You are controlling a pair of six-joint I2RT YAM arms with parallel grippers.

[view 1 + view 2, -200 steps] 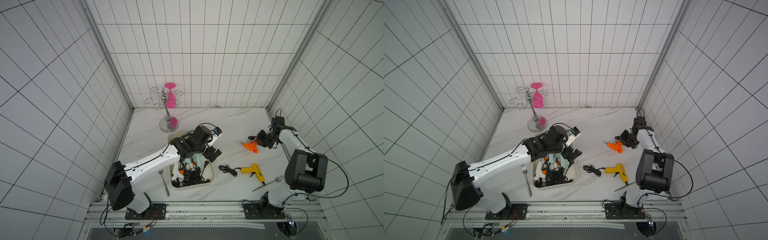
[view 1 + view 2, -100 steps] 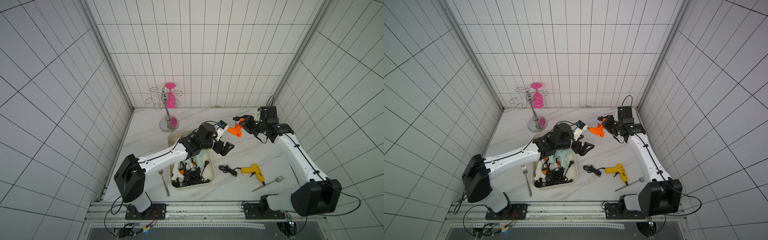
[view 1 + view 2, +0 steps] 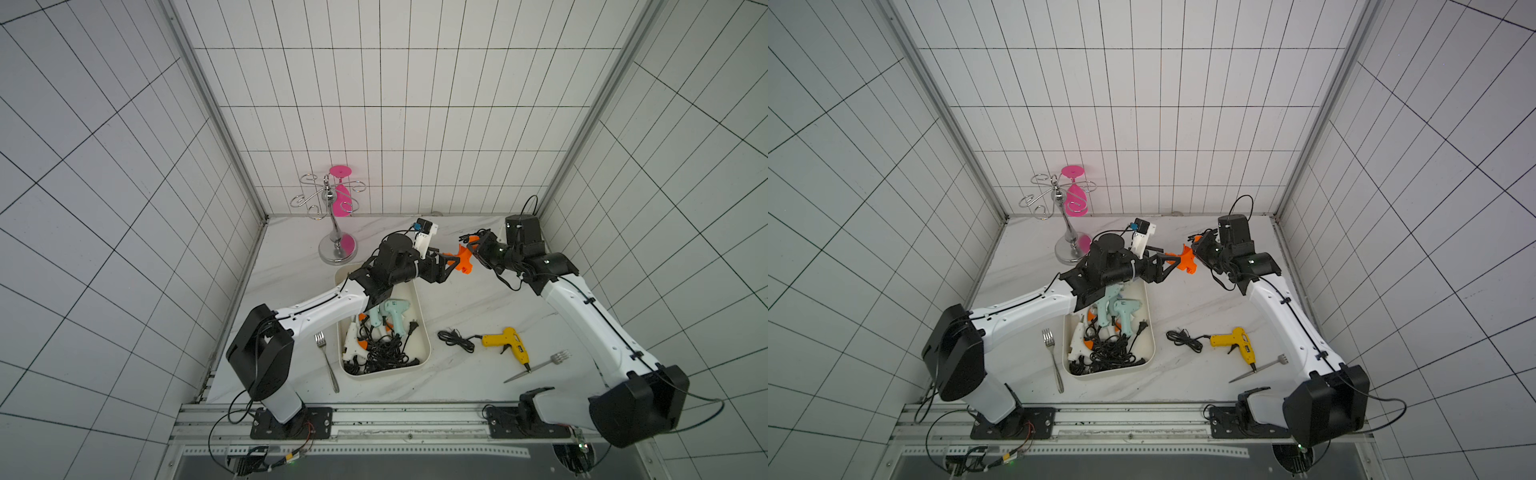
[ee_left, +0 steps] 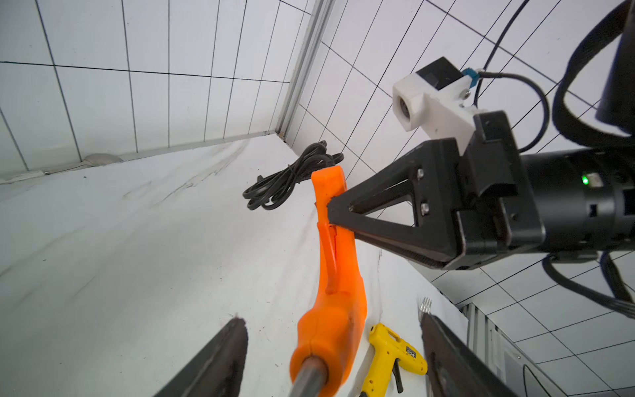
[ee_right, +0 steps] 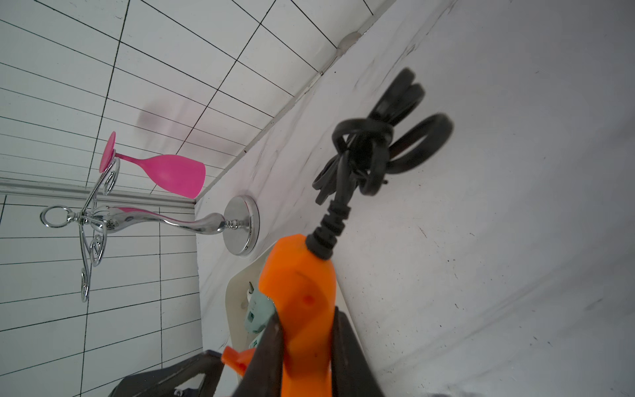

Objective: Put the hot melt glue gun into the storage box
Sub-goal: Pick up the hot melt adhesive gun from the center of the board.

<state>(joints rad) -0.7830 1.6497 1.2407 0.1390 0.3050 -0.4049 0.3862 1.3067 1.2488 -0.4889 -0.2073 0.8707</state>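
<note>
An orange hot melt glue gun (image 3: 465, 262) (image 3: 1185, 262) hangs in the air past the far end of the storage box (image 3: 424, 328) (image 3: 1151, 328). My right gripper (image 3: 474, 254) (image 5: 305, 316) is shut on its handle (image 5: 299, 295). Its bundled black cord (image 5: 378, 147) dangles beyond. My left gripper (image 3: 454, 262) (image 4: 331, 319) is open around the gun's nozzle end (image 4: 330, 343), with a gap at each finger. A yellow glue gun (image 3: 509, 340) (image 4: 388, 354) lies on the table right of the box.
The box holds mint glue guns (image 3: 390, 316), a white one and tangled black cords. A fork (image 3: 328, 361) lies left of the box, another fork (image 3: 540, 365) near the yellow gun. A chrome rack with a pink glass (image 3: 336, 224) stands at the back.
My right arm lifted the orange gun off the table and carried it left. My left gripper rose from the box to meet it and its jaws have narrowed a little.
</note>
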